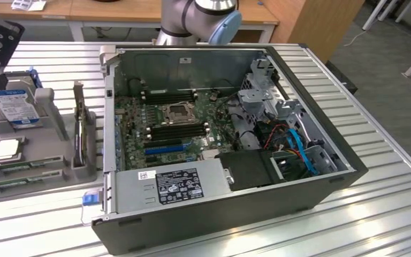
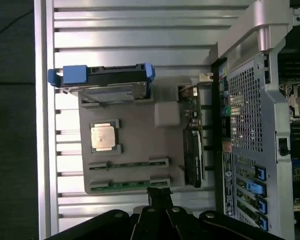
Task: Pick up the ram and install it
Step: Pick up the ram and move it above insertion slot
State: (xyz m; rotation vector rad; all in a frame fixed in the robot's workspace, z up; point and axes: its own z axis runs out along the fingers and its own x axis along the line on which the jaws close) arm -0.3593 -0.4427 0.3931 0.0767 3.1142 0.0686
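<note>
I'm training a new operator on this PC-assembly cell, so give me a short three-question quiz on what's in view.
1. True or false: the computer case is closed.
2. Which lies in the tray between the hard drive and the ram sticks? A fan; B processor chip; C screwdriver.
3. Fill in: the gripper is nearest the ___.
Key: 1 false; 2 B; 3 ram sticks.
</note>
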